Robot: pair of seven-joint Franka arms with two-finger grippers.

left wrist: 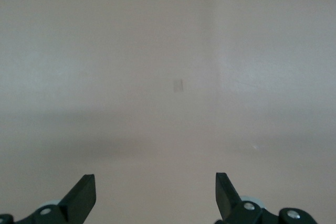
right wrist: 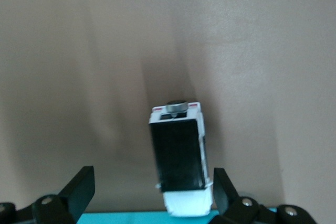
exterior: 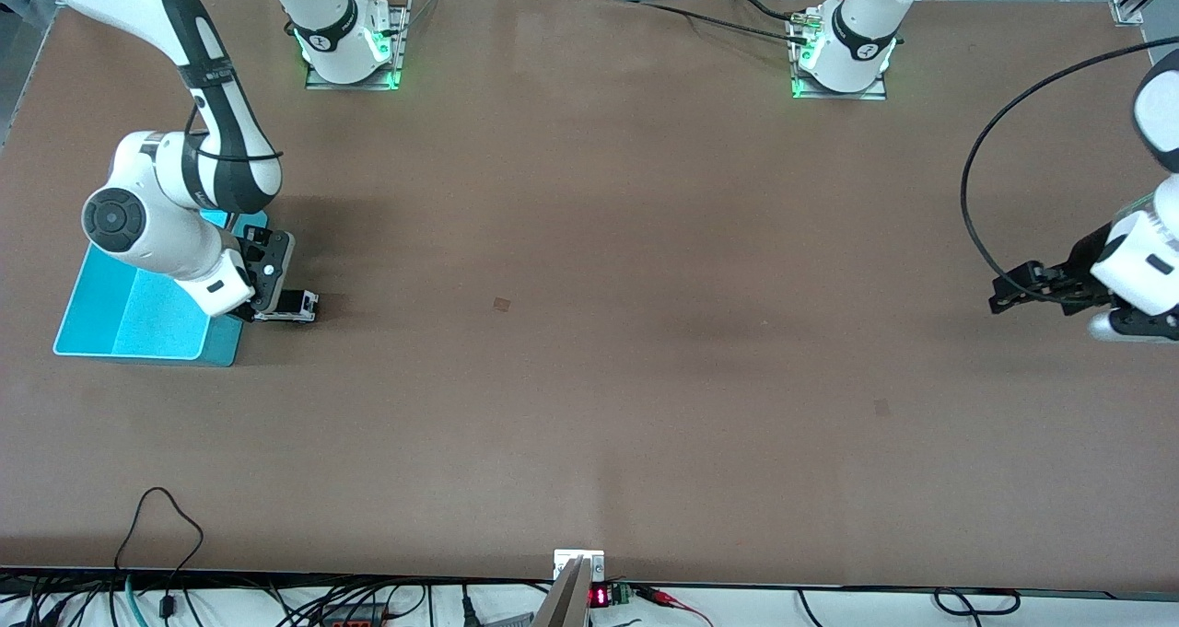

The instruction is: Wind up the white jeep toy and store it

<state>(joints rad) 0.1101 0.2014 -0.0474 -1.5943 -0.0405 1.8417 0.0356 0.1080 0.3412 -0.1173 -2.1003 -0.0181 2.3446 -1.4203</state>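
Big brown table (exterior: 589, 240) filling almost the whole view, two small darker marks on its top, soft shadows across the middle, black cables (exterior: 157, 526) hanging along its near edge, a small red number display (exterior: 599, 596) there, green lights glowing at the top

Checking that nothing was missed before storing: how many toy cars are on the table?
1. The jeep sits on the table beside the bin, below the open fingers of the right gripper. None shows elsewhere; the arm hides part of the bin.
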